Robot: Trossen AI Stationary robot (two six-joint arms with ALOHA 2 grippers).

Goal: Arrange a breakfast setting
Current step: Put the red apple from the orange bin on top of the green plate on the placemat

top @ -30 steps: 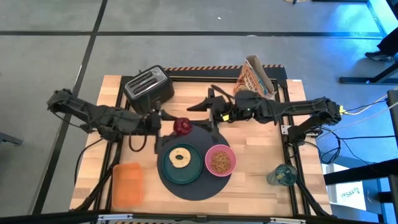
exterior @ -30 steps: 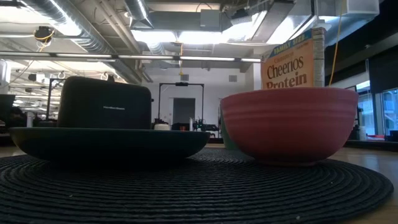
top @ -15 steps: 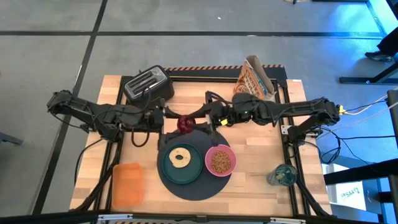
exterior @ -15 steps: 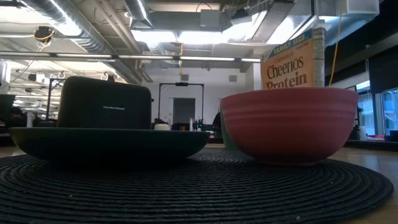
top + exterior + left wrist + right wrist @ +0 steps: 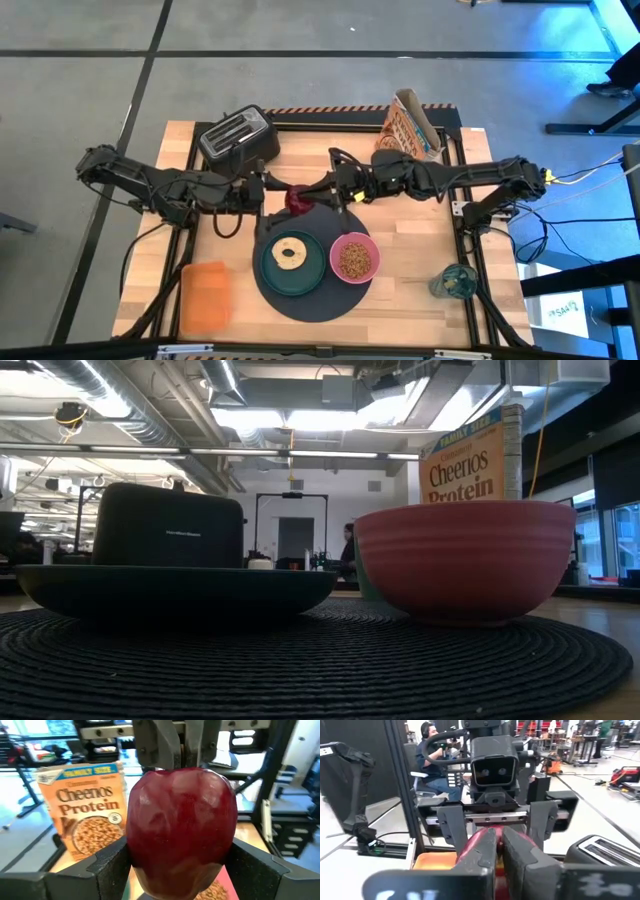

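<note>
Apple (image 5: 296,199), just above the mat (image 5: 316,296) at frame centre, sits clamped in the left gripper (image 5: 283,194); the right gripper (image 5: 318,194) has closed in, seemingly nearly shut against it: a handover.

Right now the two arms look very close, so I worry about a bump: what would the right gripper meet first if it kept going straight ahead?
Probably the red apple held by the left gripper.
</note>
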